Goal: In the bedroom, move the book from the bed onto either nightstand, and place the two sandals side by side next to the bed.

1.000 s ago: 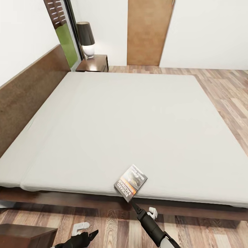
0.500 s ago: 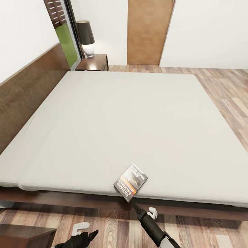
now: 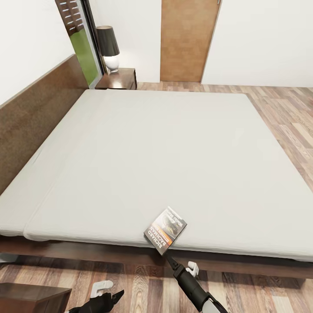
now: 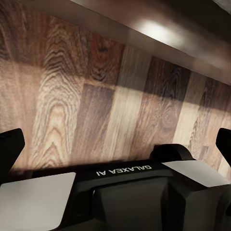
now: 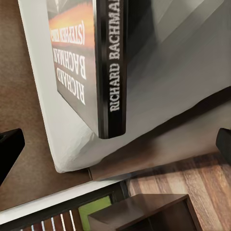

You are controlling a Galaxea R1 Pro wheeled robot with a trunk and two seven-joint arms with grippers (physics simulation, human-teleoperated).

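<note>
The book [image 3: 165, 229] lies flat on the pale-grey mattress of the bed [image 3: 165, 143], at its near edge, with one corner over the edge. My right gripper [image 3: 168, 259] is just below that corner, pointing up at it and open. In the right wrist view the spine reading "RICHARD BACHMAN" [image 5: 114, 67] is close ahead, and the two fingertips [image 5: 9, 149] stand wide apart with nothing between them. My left gripper [image 3: 115, 298] hangs open low over the wood floor beside the bed frame [image 4: 159, 33]. The sandals are out of view.
A nightstand [image 3: 118, 79] with a dark-shaded lamp [image 3: 108, 48] stands at the far end of the headboard [image 3: 34, 108], beside a window. A second nightstand [image 3: 30, 295] is at my near left. A wooden door [image 3: 187, 39] is in the far wall. Plank floor runs along the bed's right.
The whole picture has shifted very slightly, so the camera moved a little. The book and both grippers keep their places.
</note>
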